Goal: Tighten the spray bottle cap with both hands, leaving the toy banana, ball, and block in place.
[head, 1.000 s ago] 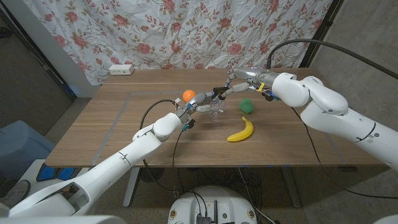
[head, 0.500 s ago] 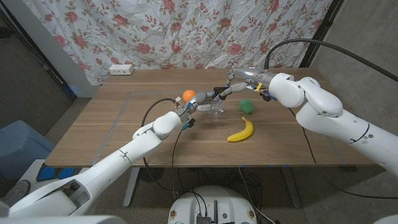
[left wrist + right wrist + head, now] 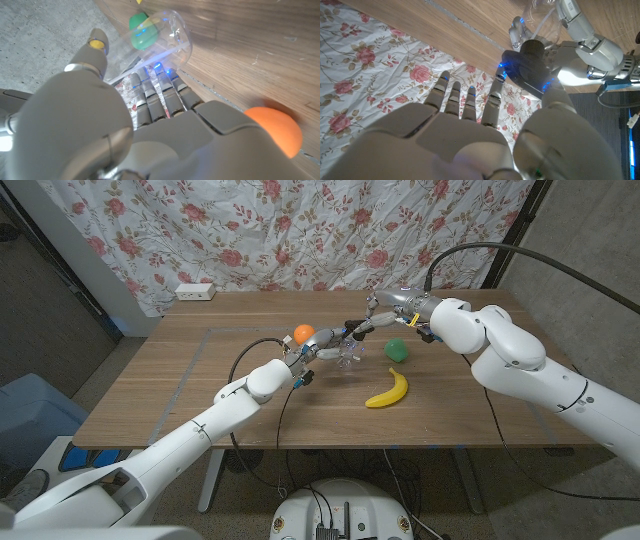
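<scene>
My left hand [image 3: 322, 348] grasps the clear plastic spray bottle [image 3: 346, 356] near the wooden table's [image 3: 180, 380] centre. My right hand [image 3: 377, 319] pinches its black cap [image 3: 532, 50]. Nearby sit an orange ball [image 3: 302, 333], green block [image 3: 397, 350] and yellow toy banana [image 3: 389, 391].

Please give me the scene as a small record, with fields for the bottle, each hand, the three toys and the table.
bottle: clear spray bottle, near the table's middle, held up between both hands
cap: dark spray head, at the right hand's fingers
left hand: left hand grips the bottle's clear body
right hand: right hand at the cap, thumb against it
ball: orange ball, on the table beside the left hand
block: green block, right of the bottle
banana: toy banana, nearer the robot than the block
table: wooden table
</scene>
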Robot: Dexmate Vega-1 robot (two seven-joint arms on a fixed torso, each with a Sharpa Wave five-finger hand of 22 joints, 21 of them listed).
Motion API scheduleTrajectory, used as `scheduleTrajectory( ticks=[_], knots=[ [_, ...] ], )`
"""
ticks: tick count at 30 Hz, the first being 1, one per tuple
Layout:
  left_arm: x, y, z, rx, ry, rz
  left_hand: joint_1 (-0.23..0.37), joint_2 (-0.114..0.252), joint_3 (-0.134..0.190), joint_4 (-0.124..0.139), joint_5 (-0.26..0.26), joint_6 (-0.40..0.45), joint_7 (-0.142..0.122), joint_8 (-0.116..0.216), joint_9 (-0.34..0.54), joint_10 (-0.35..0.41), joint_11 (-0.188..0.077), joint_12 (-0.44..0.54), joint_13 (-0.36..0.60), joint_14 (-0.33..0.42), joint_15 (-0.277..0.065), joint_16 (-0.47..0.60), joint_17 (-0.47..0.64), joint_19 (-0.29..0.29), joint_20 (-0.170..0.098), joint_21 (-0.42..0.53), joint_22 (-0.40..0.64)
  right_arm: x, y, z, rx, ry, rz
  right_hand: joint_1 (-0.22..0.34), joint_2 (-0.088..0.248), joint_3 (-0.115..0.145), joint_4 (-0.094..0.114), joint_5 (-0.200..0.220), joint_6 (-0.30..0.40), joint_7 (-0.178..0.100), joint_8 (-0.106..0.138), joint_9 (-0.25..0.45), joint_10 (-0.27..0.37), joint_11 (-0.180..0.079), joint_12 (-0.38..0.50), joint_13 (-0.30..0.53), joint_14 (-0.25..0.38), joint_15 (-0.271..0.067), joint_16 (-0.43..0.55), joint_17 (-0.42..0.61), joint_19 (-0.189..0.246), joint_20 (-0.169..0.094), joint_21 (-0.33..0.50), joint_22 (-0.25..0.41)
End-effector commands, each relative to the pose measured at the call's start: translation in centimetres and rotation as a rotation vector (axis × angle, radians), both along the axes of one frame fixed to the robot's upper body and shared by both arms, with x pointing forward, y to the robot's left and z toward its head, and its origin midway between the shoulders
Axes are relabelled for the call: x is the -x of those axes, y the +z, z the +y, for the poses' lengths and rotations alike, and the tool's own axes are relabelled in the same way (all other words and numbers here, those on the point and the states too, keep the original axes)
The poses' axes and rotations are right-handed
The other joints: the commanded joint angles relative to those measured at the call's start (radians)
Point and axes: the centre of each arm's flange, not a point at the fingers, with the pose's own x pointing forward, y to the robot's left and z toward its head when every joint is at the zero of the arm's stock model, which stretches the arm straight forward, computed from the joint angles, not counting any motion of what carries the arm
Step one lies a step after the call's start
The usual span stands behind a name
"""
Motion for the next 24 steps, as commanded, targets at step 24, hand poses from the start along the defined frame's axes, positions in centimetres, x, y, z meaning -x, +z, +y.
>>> scheduleTrajectory(
  ticks=[24],
  knots=[
    [-0.26,-0.20,0.03,-0.005,0.001,0.008,-0.148,0.196,0.074,0.064,0.005,0.107,0.020,0.127,0.004,0.031,-0.023,0.005,0.005,0.011,-0.098,-0.004,0.004,0.011,-0.040,-0.001,0.005,0.11,-0.13,1.25,-0.038,-0.010,-0.030,-0.024,0.023,0.005,0.002,0.006,0.231,-0.006,0.086,-0.030,0.162,-0.030,0.026,0.000,0.094,-0.037,0.040,0.011,0.086,-0.001,0.013,0.002]
  ],
)
